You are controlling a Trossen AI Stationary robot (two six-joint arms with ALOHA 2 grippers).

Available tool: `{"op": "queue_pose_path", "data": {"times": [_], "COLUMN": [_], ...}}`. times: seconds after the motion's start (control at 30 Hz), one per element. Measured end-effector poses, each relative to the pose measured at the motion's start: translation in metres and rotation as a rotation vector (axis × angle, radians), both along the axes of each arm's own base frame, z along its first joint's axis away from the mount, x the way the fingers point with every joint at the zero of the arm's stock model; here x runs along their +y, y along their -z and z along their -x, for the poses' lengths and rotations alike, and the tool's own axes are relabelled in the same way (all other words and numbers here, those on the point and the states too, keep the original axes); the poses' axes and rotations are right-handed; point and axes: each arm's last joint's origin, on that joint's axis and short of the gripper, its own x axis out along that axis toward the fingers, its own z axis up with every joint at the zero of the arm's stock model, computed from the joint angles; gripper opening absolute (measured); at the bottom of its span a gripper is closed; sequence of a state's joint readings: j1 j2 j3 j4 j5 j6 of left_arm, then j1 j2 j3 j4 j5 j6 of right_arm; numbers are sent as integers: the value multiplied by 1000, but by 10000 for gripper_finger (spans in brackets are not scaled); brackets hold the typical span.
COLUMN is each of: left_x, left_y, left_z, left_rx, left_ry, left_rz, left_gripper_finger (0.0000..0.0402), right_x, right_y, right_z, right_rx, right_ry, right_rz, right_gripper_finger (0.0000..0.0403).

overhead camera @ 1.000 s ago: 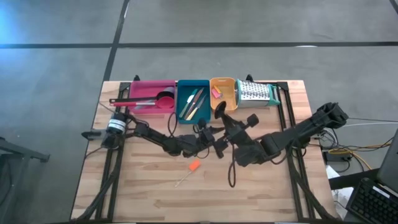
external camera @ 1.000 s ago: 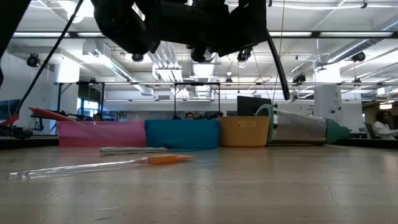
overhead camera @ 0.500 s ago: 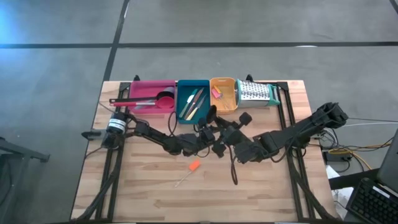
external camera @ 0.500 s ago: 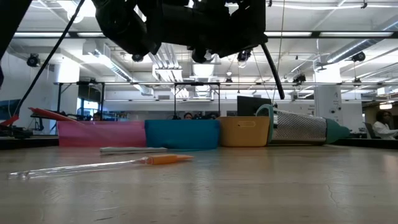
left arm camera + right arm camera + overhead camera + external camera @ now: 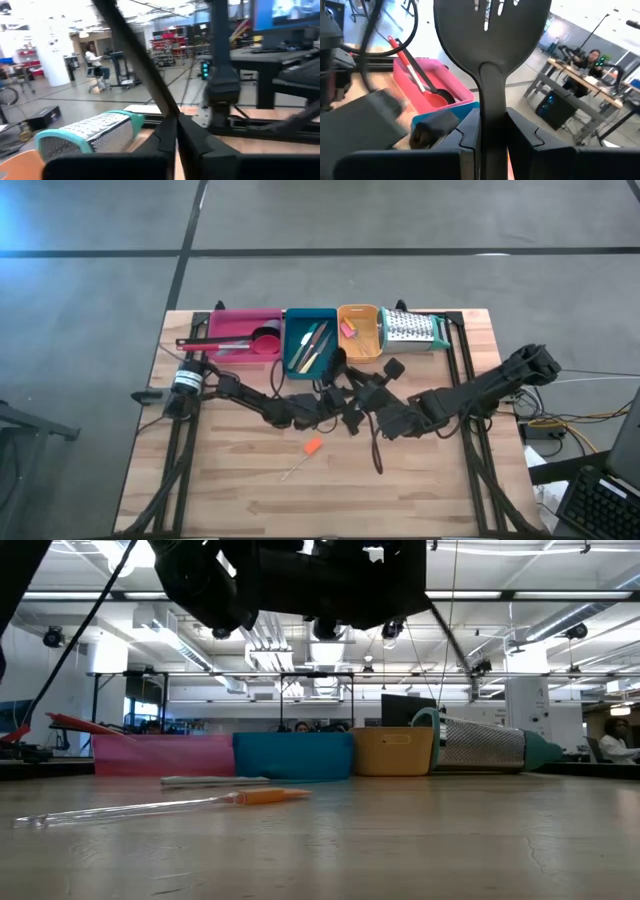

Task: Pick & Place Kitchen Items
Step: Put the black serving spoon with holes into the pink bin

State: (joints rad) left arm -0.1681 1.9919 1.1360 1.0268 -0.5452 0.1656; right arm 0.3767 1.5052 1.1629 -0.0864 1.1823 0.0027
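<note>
Desk (image 5: 420, 470): light wood. Three trays lie in a row just beyond both tools: pink tray (image 5: 240, 326), teal tray (image 5: 310, 340), orange tray (image 5: 360, 330), w/ a box grater (image 5: 412, 329) lying on its side next to the orange one.

Right tool (image 5: 490, 135) is clamped on the neck of a black slotted turner (image 5: 492, 35), blade pointing out past the fingers, hanging above the desk near the teal tray. Judgement: turner looks like stiff, light plastic, smooth so maybe slick; neck grip is good, close to balance.

Left tool (image 5: 172, 137) is almost shut, a thin black rod-like handle showing by its fingertips; can't tell what item that is, or whether the tool has hold of anything. It sits just beside the right tool.

Orange-tipped clear-handled utensil (image 5: 303, 455) lies loose on the desk, nearer the front edge than both tools. Looks thin and v. light; take it mid-handle.
</note>
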Motion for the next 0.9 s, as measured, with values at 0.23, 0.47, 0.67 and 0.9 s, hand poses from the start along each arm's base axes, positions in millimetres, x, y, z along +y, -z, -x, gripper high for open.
{"op": "queue_pose_path", "data": {"times": [0.23, 0.47, 0.67, 0.9], "left_x": [-2, -3, -2, -2], "left_y": [0, 4, 5, 1], "left_z": [0, 0, 0, 0], "left_rx": [2, 22, 8, 15], "left_ry": [10, 21, 1, 8], "left_rz": [-9, 38, 97, 56], "left_gripper_finger": [22, 78, 191, 280], "right_x": [0, -2, -2, -2], "right_y": [0, -2, -2, -2], "right_z": [-1, 0, 0, -1], "right_rx": [-7, 6, 10, 28], "right_ry": [-25, -80, -97, -150], "right_rz": [-22, -46, -53, -66], "right_gripper_finger": [51, 51, 51, 51]}}
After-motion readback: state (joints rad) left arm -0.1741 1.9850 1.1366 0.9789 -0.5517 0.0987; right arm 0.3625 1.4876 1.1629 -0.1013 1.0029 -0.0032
